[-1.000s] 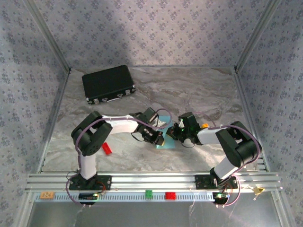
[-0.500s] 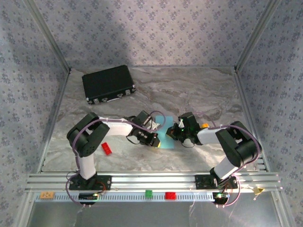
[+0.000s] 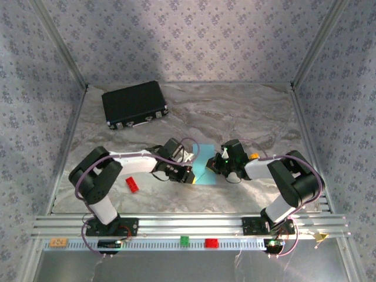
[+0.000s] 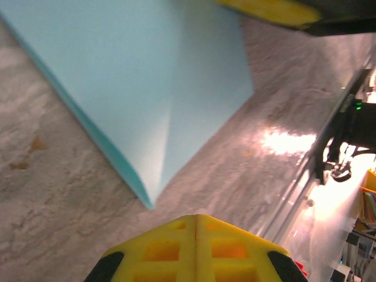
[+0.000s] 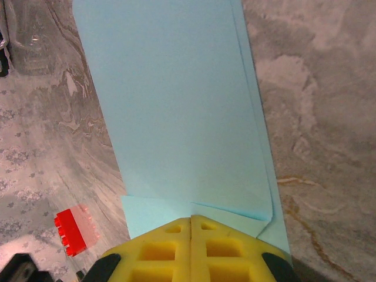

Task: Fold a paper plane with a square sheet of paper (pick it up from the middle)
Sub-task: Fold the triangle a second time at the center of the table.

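Note:
The light-blue sheet of paper (image 3: pixel 204 163) lies folded on the marble table between my two grippers, in overlapping layers with creases, not a dart shape. In the left wrist view its pointed folded corner (image 4: pixel 147 88) ends just short of my left gripper (image 4: pixel 195 218), which is shut, empty and apart from the paper. From above, the left gripper (image 3: pixel 188 176) sits at the paper's near-left edge. My right gripper (image 5: pixel 192 219) is shut, its yellow tips resting over the paper (image 5: pixel 176 106) at a fold flap. From above, the right gripper (image 3: pixel 215 167) is at the paper's right edge.
A black case (image 3: pixel 135 104) lies at the back left. A small red brick (image 3: pixel 132 184) sits in front of the left forearm, also seen as the red brick (image 5: pixel 75 232). Green (image 3: pixel 184 240) and red (image 3: pixel 211 242) bricks rest on the front rail.
The left arm has drawn back to the left, its gripper sliding off the paper. More of the blue sheet now shows. The right arm has stayed put.

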`<action>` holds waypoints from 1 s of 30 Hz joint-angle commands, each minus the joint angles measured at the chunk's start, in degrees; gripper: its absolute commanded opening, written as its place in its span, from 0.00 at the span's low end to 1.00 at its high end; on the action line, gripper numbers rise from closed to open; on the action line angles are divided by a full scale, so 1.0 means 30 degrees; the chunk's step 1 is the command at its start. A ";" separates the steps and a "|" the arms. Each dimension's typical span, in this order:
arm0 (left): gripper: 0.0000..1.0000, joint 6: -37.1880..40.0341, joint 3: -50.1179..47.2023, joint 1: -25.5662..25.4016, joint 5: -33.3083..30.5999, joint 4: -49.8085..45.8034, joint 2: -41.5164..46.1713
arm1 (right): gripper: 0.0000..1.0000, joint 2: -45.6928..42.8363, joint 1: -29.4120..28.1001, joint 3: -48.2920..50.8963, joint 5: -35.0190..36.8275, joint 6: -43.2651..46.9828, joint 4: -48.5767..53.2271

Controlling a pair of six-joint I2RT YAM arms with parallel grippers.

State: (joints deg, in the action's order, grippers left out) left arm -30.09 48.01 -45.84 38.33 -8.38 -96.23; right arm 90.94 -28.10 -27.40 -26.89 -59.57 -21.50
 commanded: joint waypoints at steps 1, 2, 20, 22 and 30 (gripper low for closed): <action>0.02 -0.0197 0.1518 0.0206 0.0335 -0.0253 0.0275 | 0.03 0.0743 0.0166 0.0154 0.0863 0.0096 0.1322; 0.02 -0.0181 0.1923 0.0295 0.0322 -0.0281 -0.0117 | 0.03 0.0771 0.0152 0.0168 0.0826 0.0068 0.1236; 0.00 0.0216 0.2170 0.0577 -0.0395 -0.0117 -0.4663 | 0.06 -0.0389 0.0089 -0.0414 0.0469 0.0440 0.1291; 0.00 0.0143 0.1795 0.0575 -0.0484 0.0176 -0.4720 | 0.06 -0.1034 -0.0012 -0.0739 0.0596 0.0778 0.1818; 0.00 0.0009 0.1685 0.0587 -0.0723 0.0450 -0.4550 | 0.06 -0.0999 -0.1661 -0.1845 0.1313 0.1129 0.3034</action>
State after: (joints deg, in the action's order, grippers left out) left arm -30.13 55.27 -43.86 39.42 -3.05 -109.12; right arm 87.42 -31.79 -32.29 -24.69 -56.97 -15.14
